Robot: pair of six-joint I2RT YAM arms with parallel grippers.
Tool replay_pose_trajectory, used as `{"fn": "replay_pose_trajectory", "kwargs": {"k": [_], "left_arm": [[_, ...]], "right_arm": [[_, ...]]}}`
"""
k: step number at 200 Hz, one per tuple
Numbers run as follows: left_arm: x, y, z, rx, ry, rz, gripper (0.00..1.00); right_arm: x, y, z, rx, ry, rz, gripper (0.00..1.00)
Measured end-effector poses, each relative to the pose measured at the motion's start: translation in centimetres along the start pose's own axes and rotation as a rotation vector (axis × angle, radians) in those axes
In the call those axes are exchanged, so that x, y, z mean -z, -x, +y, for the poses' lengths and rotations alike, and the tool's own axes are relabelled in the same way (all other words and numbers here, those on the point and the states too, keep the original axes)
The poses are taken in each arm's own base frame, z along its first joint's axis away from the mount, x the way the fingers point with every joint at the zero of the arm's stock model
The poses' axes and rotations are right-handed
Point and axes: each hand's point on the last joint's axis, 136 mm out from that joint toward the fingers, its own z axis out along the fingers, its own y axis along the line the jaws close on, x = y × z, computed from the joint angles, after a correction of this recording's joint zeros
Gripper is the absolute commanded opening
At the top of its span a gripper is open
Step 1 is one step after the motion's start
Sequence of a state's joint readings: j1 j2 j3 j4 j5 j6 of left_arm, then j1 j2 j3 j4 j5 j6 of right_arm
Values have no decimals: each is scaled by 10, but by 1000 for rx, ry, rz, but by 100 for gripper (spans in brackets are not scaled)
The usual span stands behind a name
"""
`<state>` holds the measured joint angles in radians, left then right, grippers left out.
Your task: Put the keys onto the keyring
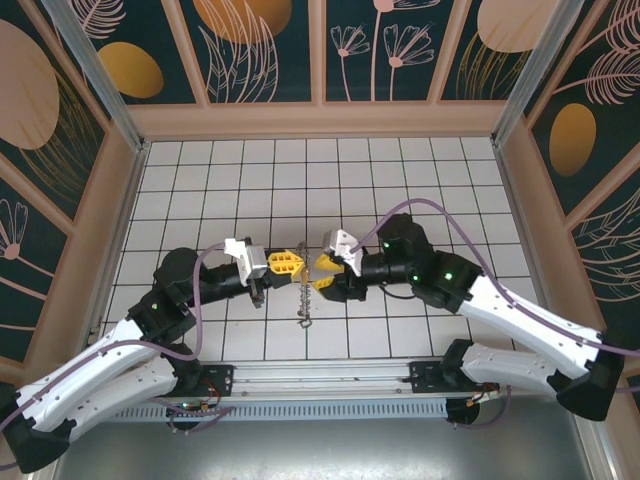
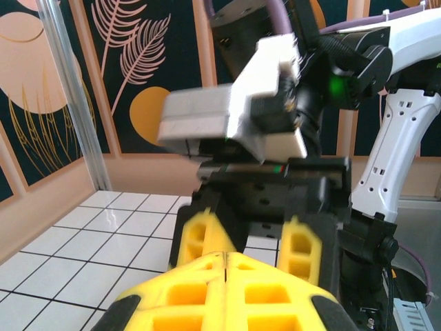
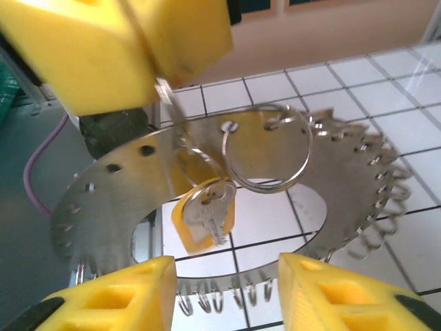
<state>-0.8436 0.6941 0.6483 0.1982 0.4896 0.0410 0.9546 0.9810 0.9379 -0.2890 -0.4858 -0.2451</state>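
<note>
Entry: key-threading, step in hand judged as presenting ring and key for joining.
- left end effector [image 3: 155,69]: fingers pressed together on a thin metal loop [image 3: 165,93], bundle hung above the table [image 1: 200,190]
- right end effector [image 3: 227,296]: fingers apart, empty, just beside the bundle
- key [image 3: 207,217]: yellow-tagged, dangled beside the keyring [image 3: 307,148], which passed through a hole in a flat perforated plate [image 3: 117,186]
- next move, as judged: called for a fine pinch on the key, then easing it onto the ring's split
</note>
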Motion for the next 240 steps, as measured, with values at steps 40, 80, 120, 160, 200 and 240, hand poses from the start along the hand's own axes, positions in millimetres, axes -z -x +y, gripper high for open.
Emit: {"fn": "replay_pose_trajectory", "kwargs": {"k": [40, 80, 120, 160, 200, 240], "left_arm": [[-2, -2, -3, 4, -21, 6, 0], [-6, -8, -10, 25, -79, 20, 0], [-8, -10, -14, 39, -110, 28, 0], [-9, -9, -15, 34, -117, 20, 0], [-9, -7, -16, 33, -126, 12, 0], [-10, -4, -16, 43, -130, 2, 0]], "right_arm": [[28, 29, 9, 70, -29, -133, 44], [24, 39, 10, 101, -7, -180, 41], [17, 38, 11, 108, 19, -183, 37], [14, 37, 16, 110, 57, -182, 32], [9, 33, 15, 103, 64, -167, 25], [9, 34, 16, 126, 71, -169, 0]]}}
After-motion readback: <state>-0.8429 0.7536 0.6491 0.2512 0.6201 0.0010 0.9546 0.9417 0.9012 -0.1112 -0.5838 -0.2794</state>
